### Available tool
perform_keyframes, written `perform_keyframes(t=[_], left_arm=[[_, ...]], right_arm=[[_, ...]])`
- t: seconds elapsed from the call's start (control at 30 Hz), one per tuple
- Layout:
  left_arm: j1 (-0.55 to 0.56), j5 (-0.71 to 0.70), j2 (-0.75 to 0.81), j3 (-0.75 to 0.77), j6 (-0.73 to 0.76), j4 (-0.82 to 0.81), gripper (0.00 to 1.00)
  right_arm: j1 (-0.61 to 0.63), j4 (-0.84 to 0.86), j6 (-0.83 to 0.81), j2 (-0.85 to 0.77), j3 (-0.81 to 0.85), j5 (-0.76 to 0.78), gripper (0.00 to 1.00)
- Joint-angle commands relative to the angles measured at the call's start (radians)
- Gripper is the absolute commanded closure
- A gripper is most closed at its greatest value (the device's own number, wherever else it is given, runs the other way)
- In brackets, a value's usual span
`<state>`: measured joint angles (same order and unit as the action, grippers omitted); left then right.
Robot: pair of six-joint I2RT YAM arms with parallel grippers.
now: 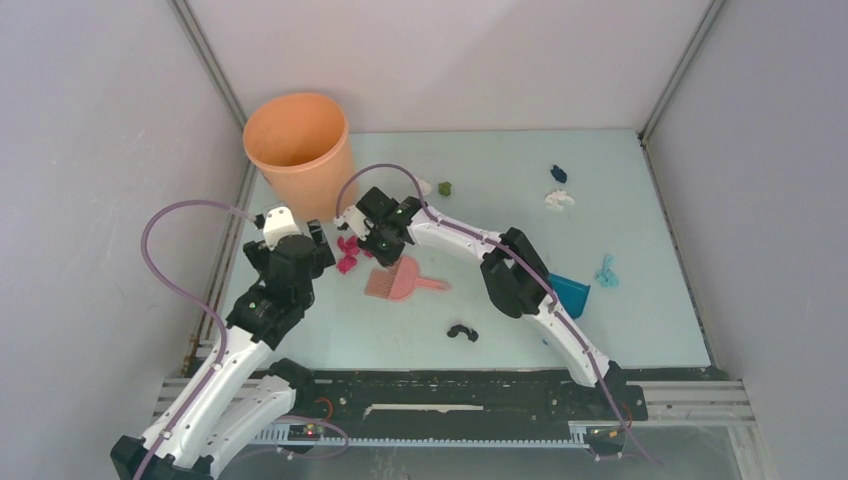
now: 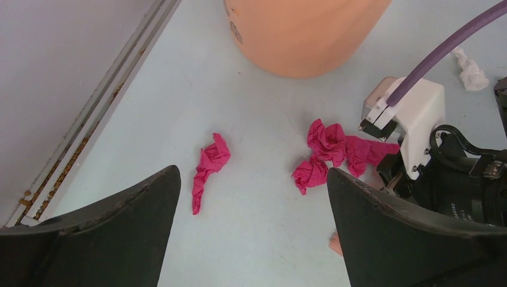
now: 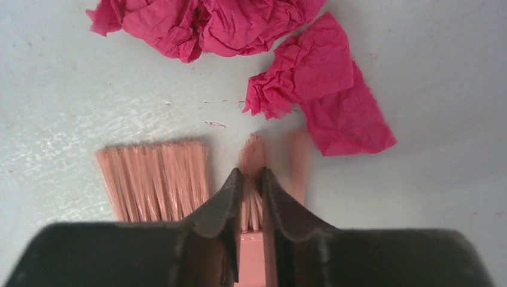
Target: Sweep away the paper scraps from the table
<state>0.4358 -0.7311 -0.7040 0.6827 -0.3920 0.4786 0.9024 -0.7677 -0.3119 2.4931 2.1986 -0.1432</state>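
Note:
Magenta paper scraps [image 1: 347, 255] lie on the mint table [image 1: 520, 230], just left of the pink brush [image 1: 400, 280]. My right gripper [image 1: 385, 248] is shut on the brush; in the right wrist view [image 3: 251, 173] its jaws pinch the bristles [image 3: 155, 179], with magenta scraps [image 3: 239, 24] just ahead. My left gripper [image 2: 251, 173] hangs open and empty above the table, with a magenta scrap [image 2: 209, 161] ahead of it and a magenta clump [image 2: 326, 149] to its right. White [image 1: 558, 199], olive [image 1: 445, 187], dark blue [image 1: 558, 173], light blue [image 1: 606, 272] and black [image 1: 461, 331] scraps lie scattered.
An orange bucket [image 1: 300, 150] stands at the back left corner, close behind both grippers. A blue dustpan [image 1: 572, 293] lies partly under the right arm. Grey walls and metal rails border the table at the left, right and back.

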Motion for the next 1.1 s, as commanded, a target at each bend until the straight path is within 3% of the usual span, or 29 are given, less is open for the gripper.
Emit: perform_keyframes(t=[0.0, 0.1, 0.37, 0.57, 0.67, 0.83, 1.07], left_arm=[[0.001, -0.03, 0.01, 0.014, -0.009, -0.023, 0.0], [0.001, -0.024, 0.008, 0.016, -0.01, -0.024, 0.0], [0.001, 0.093, 0.022, -0.005, 0.001, -0.107, 0.0], [0.002, 0.338, 0.059, -0.03, 0.032, -0.186, 0.0], [0.004, 0.56, 0.098, -0.051, 0.036, -0.27, 0.0], [0.033, 0.843, 0.165, -0.103, -0.093, -0.457, 0.0], [0.095, 0.899, 0.111, -0.193, -0.346, -0.739, 0.04]], right_arm=[[-0.004, -0.032, -0.001, -0.005, -0.025, -0.001, 0.88], [-0.011, -0.028, 0.004, -0.086, -0.077, -0.019, 1.0], [-0.129, 0.084, 0.135, -0.441, -0.29, -0.199, 1.0], [-0.257, 0.175, 0.274, -0.644, -0.465, -0.359, 1.0], [-0.319, 0.241, 0.358, -0.734, -0.563, -0.433, 1.0], [-0.4, 0.372, 0.503, -0.883, -0.724, -0.517, 1.0], [-0.419, 0.537, 0.641, -1.016, -0.877, -0.553, 1.0]])
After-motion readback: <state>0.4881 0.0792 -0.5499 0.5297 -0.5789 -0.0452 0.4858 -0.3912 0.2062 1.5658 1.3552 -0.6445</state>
